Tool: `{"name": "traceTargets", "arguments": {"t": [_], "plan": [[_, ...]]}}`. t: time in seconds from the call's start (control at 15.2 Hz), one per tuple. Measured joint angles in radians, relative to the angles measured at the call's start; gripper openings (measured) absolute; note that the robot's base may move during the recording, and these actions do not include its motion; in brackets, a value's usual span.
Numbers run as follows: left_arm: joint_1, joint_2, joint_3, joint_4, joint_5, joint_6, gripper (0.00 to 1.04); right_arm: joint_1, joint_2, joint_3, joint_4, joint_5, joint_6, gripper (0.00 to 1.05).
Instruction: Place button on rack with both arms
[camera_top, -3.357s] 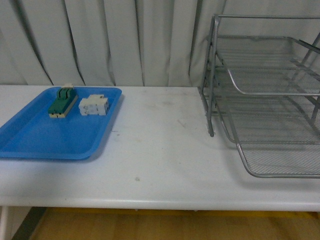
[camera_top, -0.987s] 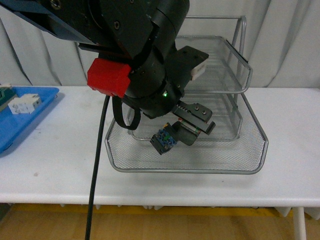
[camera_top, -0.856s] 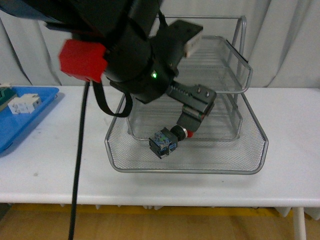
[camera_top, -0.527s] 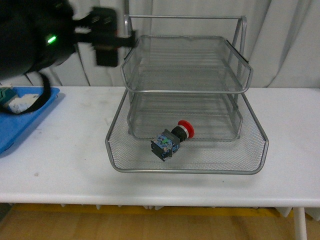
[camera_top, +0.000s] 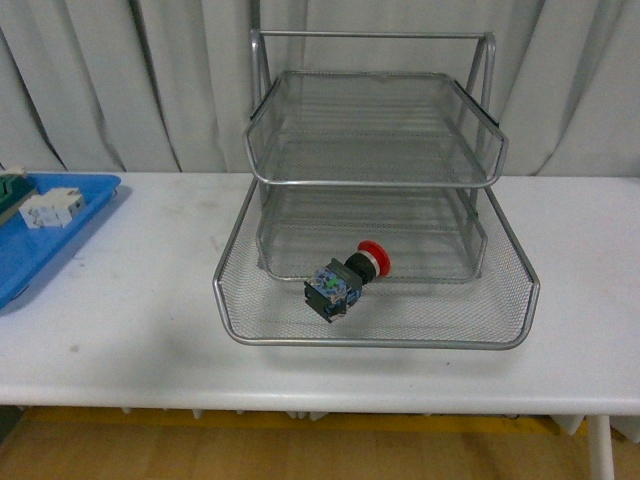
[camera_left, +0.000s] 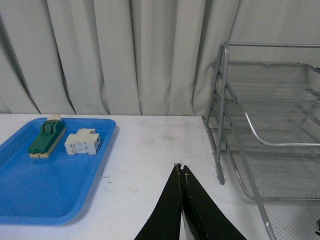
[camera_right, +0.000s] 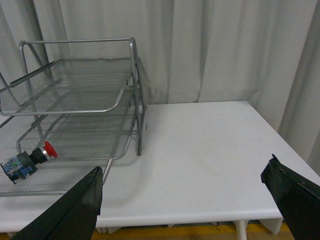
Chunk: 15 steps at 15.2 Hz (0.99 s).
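now let go and left alone, the button (camera_top: 346, 282) lies in the rack's (camera_top: 372, 343) bottom tier; left gripper (camera_left: 181, 172) clenched empty, right gripper (camera_right: 185, 171) spread open; placement looks done.

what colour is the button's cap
Red; best seen in the front view, where the button lies in the rack.

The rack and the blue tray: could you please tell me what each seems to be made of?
The rack looks like silvery metal: fine wire mesh in a tubular frame, with a dull sheen. The blue tray is probably moulded plastic: even glossy colour and a rounded raised rim.
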Motion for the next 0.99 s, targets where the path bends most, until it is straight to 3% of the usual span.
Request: {"name": "traceTargets", "arguments": {"t": [0.26, 0.33, 0.46, 0.59, 0.99], "plan": [[0.06, -0.178, -0.097, -0.09, 0.06, 0.0, 0.02, 0.0, 0.0, 0.0, 0.0, 0.0, 0.0, 0.98], [0.068, -0.179, -0.127, -0.018, 0.071, 0.0, 0.02, 0.0, 0.0, 0.0, 0.0, 0.0, 0.0, 0.98], [0.119, -0.245, -0.18, -0.113, 0.144, 0.0, 0.02, 0.0, 0.0, 0.0, 0.0, 0.0, 0.0, 0.98], [0.172, -0.338, -0.187, -0.162, 0.153, -0.001, 0.02, 0.0, 0.0, 0.0, 0.0, 0.0, 0.0, 0.98], [0.162, -0.589, -0.201, -0.387, 0.17, -0.001, 0.02, 0.0, 0.0, 0.0, 0.0, 0.0, 0.0, 0.98]]}}
